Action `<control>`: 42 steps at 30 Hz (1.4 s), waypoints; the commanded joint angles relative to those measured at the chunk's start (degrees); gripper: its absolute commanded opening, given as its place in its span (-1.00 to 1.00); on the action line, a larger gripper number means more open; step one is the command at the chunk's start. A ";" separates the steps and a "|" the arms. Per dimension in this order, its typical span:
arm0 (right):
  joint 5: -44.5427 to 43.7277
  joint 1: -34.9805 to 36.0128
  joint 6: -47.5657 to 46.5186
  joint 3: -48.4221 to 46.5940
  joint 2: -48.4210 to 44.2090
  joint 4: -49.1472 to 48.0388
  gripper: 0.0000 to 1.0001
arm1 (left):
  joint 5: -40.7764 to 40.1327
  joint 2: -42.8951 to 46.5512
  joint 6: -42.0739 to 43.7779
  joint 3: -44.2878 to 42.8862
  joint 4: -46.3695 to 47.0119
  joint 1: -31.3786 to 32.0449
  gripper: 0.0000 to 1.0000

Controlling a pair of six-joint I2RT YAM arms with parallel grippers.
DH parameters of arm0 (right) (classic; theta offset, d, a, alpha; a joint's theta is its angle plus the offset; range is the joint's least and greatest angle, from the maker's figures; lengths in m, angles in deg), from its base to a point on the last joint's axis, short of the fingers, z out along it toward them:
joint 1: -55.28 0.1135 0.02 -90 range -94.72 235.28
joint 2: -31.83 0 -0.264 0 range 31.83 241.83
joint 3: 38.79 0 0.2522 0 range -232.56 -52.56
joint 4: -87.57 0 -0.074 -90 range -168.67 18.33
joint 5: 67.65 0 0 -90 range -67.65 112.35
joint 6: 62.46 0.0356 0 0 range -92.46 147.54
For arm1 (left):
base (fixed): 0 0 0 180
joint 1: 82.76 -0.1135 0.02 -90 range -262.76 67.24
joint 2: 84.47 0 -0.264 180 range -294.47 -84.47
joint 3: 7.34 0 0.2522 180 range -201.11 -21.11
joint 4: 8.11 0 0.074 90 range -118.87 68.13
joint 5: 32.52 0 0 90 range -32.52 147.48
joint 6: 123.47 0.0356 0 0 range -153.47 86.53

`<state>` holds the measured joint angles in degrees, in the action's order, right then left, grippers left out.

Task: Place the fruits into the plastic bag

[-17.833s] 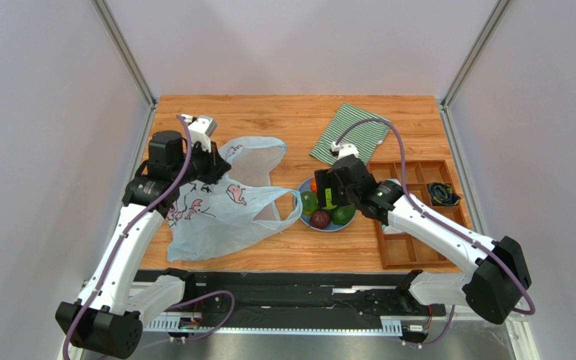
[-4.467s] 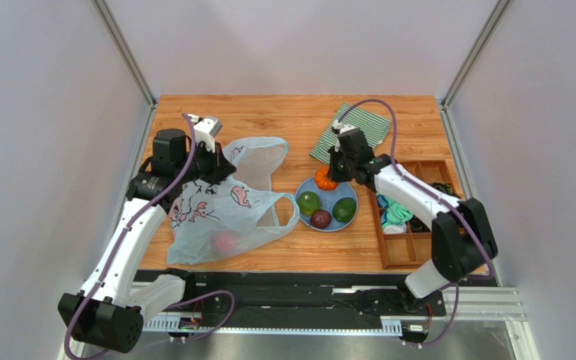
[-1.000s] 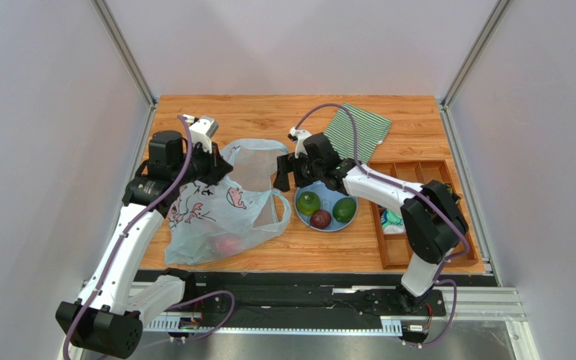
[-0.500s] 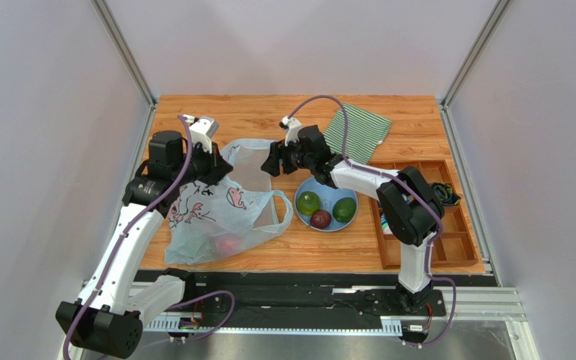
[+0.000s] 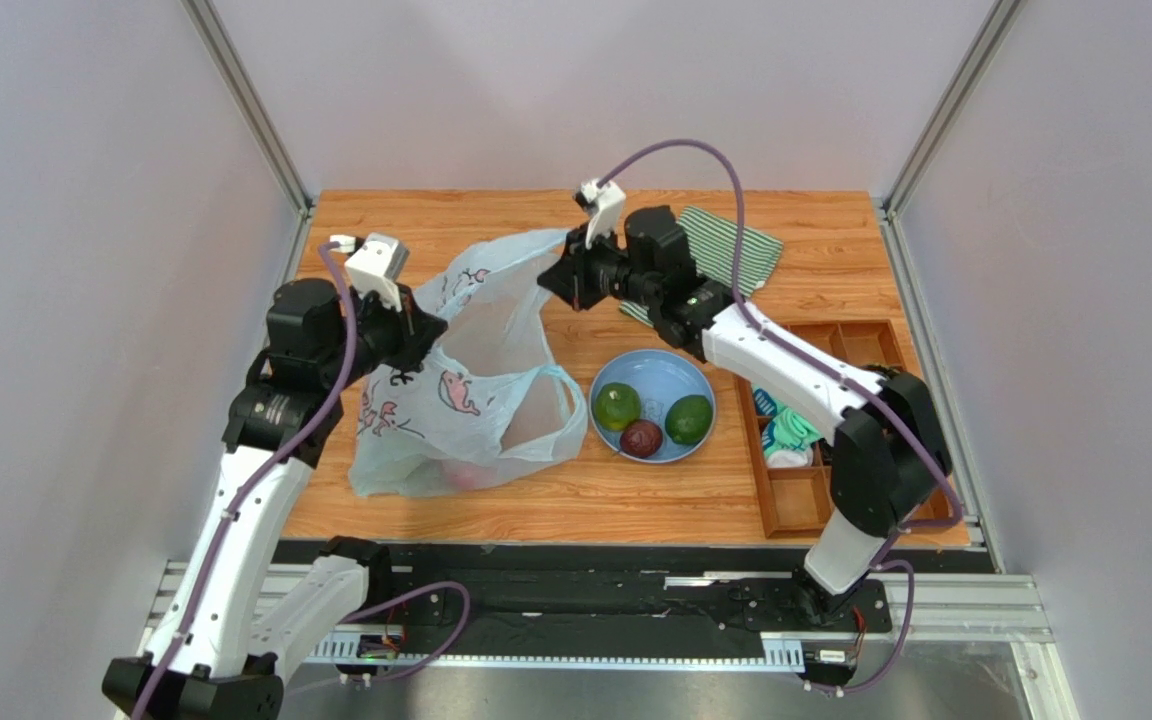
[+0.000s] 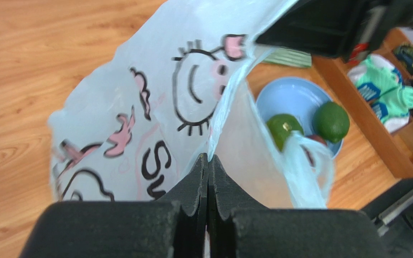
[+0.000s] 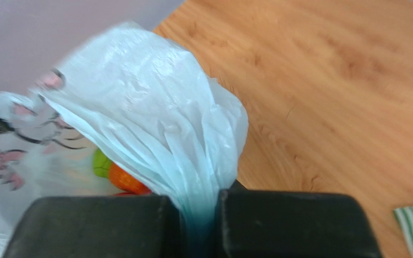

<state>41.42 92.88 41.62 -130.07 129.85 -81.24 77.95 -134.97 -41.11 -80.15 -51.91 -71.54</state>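
The plastic bag (image 5: 477, 375) hangs stretched between both grippers, its mouth held up off the table. My left gripper (image 5: 420, 333) is shut on the bag's left edge, the film pinched at its tips (image 6: 208, 158). My right gripper (image 5: 560, 278) is shut on a bunched handle (image 7: 199, 201). Inside the bag I see an orange fruit (image 7: 125, 180), a green one (image 7: 102, 163) and a red apple (image 5: 462, 477). On the blue plate (image 5: 657, 372) lie a bright green ball (image 5: 617, 405), a dark green fruit (image 5: 687, 419) and a dark purple one (image 5: 641, 438).
A green striped cloth (image 5: 725, 248) lies at the back, just behind the right wrist. A wooden compartment tray (image 5: 838, 435) with small items stands at the right of the plate. The bag covers the table's left middle.
The right gripper has shut on the bag's handle and lifted it up and back. The left gripper has risen too, so the bag now hangs stretched between them.
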 commanded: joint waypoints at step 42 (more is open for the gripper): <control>-20.57 -0.15 -3.72 5.50 -24.98 24.80 0.71 | 13.72 -3.11 -9.33 2.45 7.81 -12.54 -1.00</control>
<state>26.18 95.57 35.81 -131.82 106.88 -57.92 90.49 -139.32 -52.19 -76.11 -44.00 -83.67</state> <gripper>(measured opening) 0.852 0.007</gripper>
